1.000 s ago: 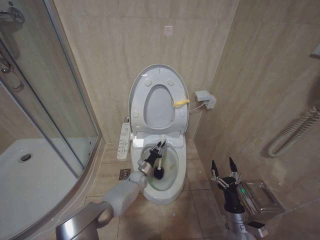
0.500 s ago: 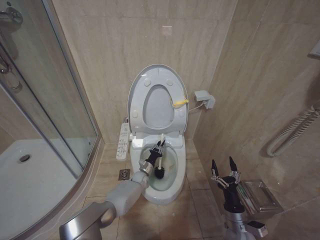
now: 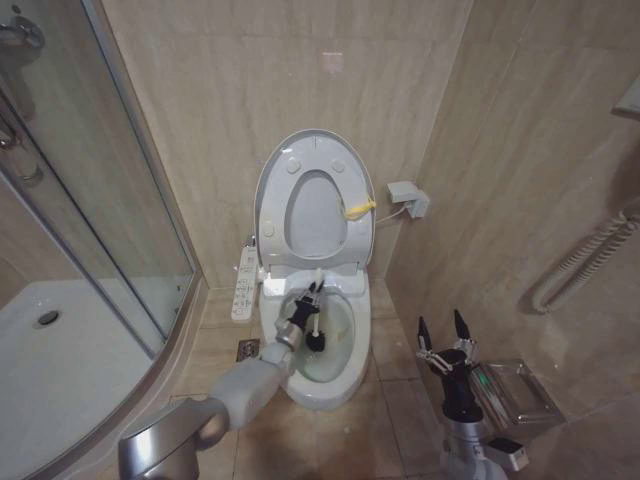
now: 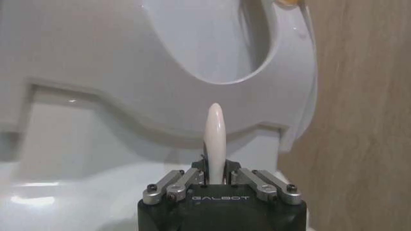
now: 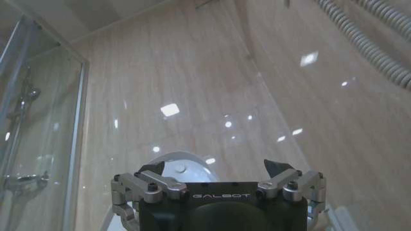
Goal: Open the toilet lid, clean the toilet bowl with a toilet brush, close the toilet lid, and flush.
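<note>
The toilet lid [image 3: 290, 160] stands raised against the wall with the ring seat up in front of it, a yellow tag [image 3: 358, 208] at its edge. Below lies the open toilet bowl [image 3: 345, 372]. My left gripper [image 3: 311, 301] reaches over the bowl, shut on the white handle of the toilet brush [image 3: 317, 340], whose dark head is down inside the bowl. In the left wrist view the handle [image 4: 214, 137] rises between the shut fingers of the left gripper [image 4: 215, 178] toward the raised lid [image 4: 96, 62]. My right gripper [image 3: 442, 338] is held upright and open at the right of the toilet, holding nothing.
A glass shower enclosure [image 3: 90, 220] with a white tray [image 3: 50, 370] fills the left side. A control panel [image 3: 245, 282] sits beside the seat. A wall box [image 3: 410, 197] and a coiled hose [image 3: 585, 262] are on the right wall; a metal holder [image 3: 515, 392] stands by the right arm.
The left gripper and brush have shifted slightly toward the back of the bowl. The right gripper has moved slightly up and to the left; the view has shifted a little.
</note>
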Tool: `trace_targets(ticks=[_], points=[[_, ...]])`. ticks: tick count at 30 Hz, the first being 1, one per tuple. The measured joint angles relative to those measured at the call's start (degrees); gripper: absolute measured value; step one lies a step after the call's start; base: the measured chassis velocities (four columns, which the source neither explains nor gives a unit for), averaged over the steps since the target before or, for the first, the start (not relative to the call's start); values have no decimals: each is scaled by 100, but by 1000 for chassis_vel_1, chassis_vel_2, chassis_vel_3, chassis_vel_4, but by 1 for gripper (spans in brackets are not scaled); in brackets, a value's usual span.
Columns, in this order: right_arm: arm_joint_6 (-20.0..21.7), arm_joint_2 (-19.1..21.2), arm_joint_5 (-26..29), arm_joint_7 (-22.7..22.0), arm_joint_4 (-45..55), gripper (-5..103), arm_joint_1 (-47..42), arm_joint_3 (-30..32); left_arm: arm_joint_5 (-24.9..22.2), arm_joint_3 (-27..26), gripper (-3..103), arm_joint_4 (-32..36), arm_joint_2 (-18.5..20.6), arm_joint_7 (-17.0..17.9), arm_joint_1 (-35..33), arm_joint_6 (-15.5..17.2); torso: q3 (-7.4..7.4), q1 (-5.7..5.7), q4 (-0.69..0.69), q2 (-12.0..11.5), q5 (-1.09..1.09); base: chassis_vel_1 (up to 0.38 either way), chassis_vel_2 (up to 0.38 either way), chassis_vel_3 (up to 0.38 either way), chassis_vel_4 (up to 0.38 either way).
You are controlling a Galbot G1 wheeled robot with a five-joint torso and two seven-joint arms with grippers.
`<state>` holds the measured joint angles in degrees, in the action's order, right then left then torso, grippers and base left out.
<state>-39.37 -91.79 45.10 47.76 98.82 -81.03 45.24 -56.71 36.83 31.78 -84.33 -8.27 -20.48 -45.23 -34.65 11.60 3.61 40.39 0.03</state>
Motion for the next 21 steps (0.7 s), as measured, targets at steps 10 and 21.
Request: trace_targets(ticks=[10, 21], points=[[-32, -26, -140, 5, -94, 100, 1, -71, 509, -39, 19, 371, 78, -485, -64, -148, -5, 3, 11, -4, -5, 0, 0, 0, 0], [-43, -36, -156, 8, -153, 100, 68, -170, 672, -75, 19, 223, 14, -562, 60, -146, -9, 6, 8, -6, -11, 0, 0, 0, 0]])
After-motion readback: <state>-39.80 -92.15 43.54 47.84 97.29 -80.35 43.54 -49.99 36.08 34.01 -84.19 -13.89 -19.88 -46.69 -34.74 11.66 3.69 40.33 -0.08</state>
